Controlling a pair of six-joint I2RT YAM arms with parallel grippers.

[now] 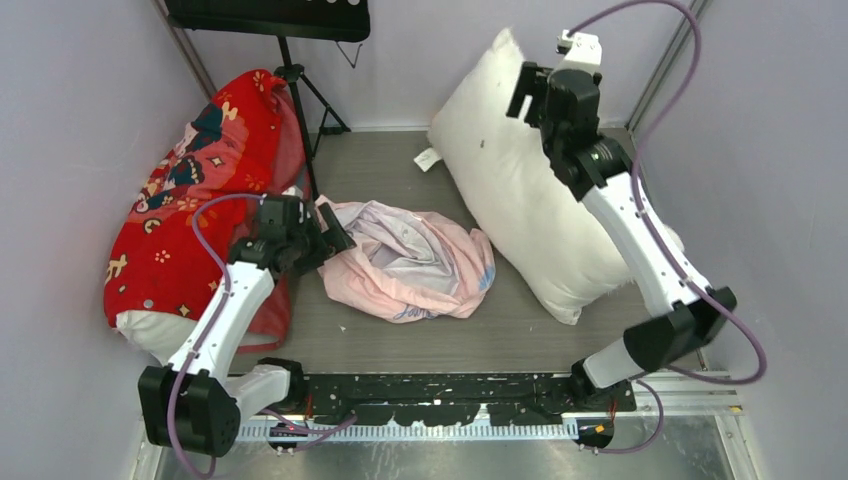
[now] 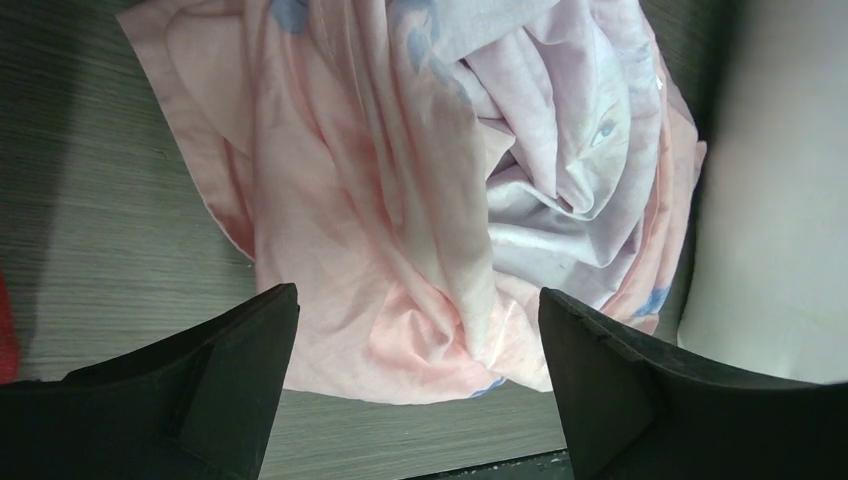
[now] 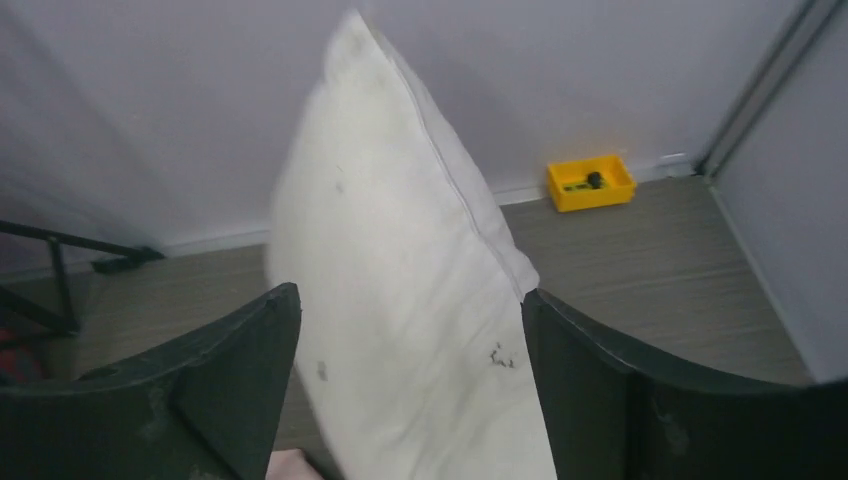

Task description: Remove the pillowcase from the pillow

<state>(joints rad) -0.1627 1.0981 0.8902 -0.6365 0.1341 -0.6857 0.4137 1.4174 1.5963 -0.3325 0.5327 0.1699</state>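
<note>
Left gripper (image 1: 338, 240) sits at the edge of the pillowcase (image 1: 410, 262), a pink heap on the table (image 1: 380, 170), just beside the pillow (image 1: 520, 200) but off it. Right gripper (image 1: 522, 92) is up at the pillow's raised far corner. A red pillow (image 1: 200, 180) slumps on the left.

Left wrist view: jaws spread wide, nothing held, the heap lying below and between them.

Right wrist view: jaws wide here too, the pillow standing in the gap — whether the fingers (image 3: 200, 390) touch it I can't tell.

I judge the case fully off, so what's left is a clean let-go — keep both pairs of jaws wide, lift straight away so no fold snags, and let the pillow settle rather than drag it.
</note>
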